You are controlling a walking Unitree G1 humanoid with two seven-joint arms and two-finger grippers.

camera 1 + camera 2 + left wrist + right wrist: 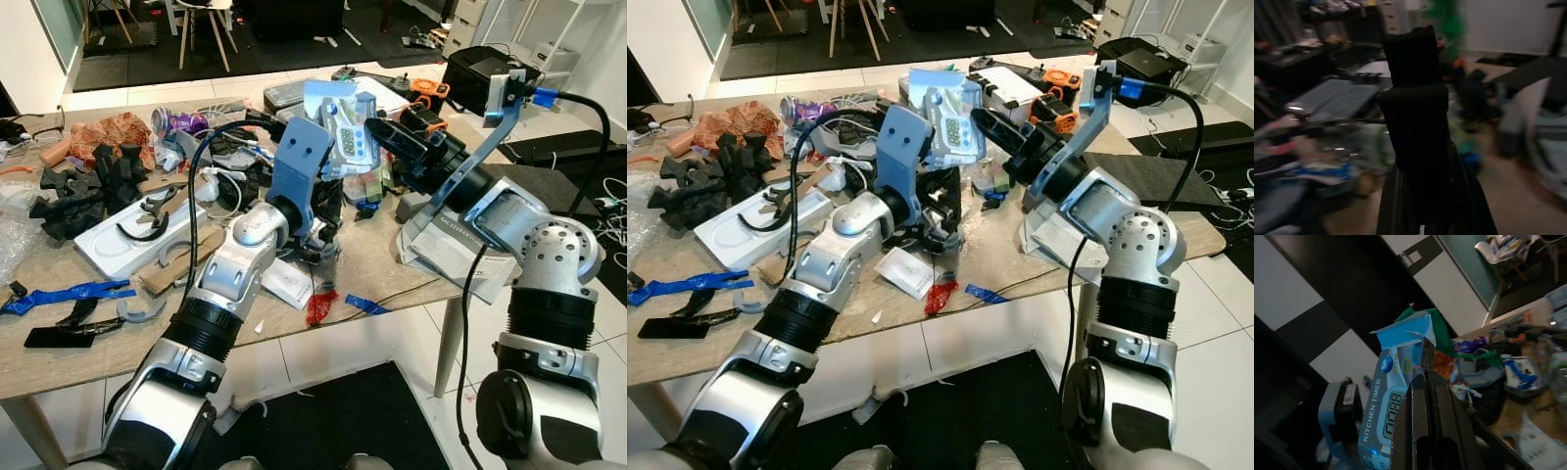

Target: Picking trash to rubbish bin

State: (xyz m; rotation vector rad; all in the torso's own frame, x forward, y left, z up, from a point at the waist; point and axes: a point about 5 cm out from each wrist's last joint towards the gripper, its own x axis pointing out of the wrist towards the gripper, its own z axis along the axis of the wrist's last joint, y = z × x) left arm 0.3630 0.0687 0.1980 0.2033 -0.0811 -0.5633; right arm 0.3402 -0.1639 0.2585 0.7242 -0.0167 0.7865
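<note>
My right gripper is raised over the middle of the cluttered table and is shut on a blue and white kitchen timer package. In the right wrist view the package sits pinched between the black fingers, with a green scrap behind it. My left gripper is held beside and a little below the package, above the items on the table. Its blue wrist bracket hides most of it. In the blurred left wrist view its fingers look pressed together with nothing between them.
The wooden table carries a purple can, crumpled brown paper, black foam pieces, a white tray, blue tape, a red wrapper and a leaflet. A black case stands at the far right.
</note>
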